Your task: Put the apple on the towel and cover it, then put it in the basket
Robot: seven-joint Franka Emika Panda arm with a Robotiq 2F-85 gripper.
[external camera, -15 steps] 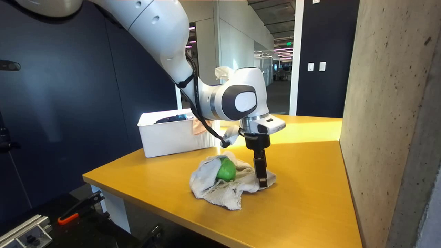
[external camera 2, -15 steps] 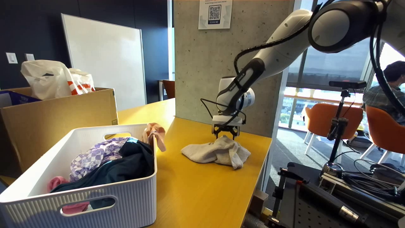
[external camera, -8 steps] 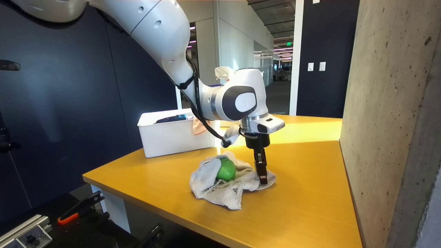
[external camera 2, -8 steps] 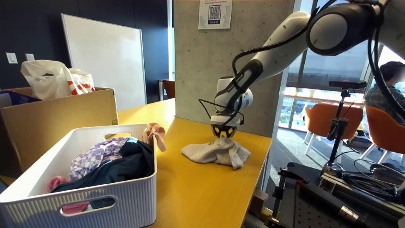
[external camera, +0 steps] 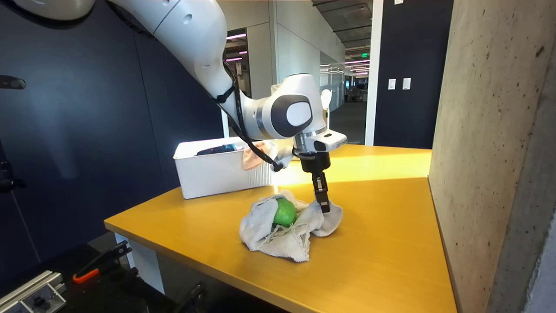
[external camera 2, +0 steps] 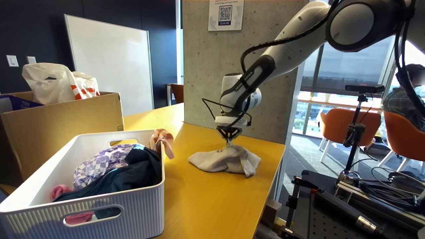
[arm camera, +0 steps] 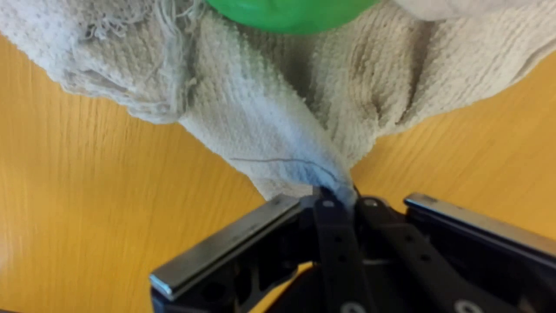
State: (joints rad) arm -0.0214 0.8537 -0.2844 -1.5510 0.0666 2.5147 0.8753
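Our end effector [arm camera: 345, 199] pinches a fold of the towel [arm camera: 269, 95]; the apple [arm camera: 295, 15] rests on the towel, ahead of our grip in the wrist view, so we judge the fold must swing over it.

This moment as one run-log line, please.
black gripper: pinching pale cloth towel | round green apple: on towel, partly exposed | white ribbed plastic basket: apple not yet in
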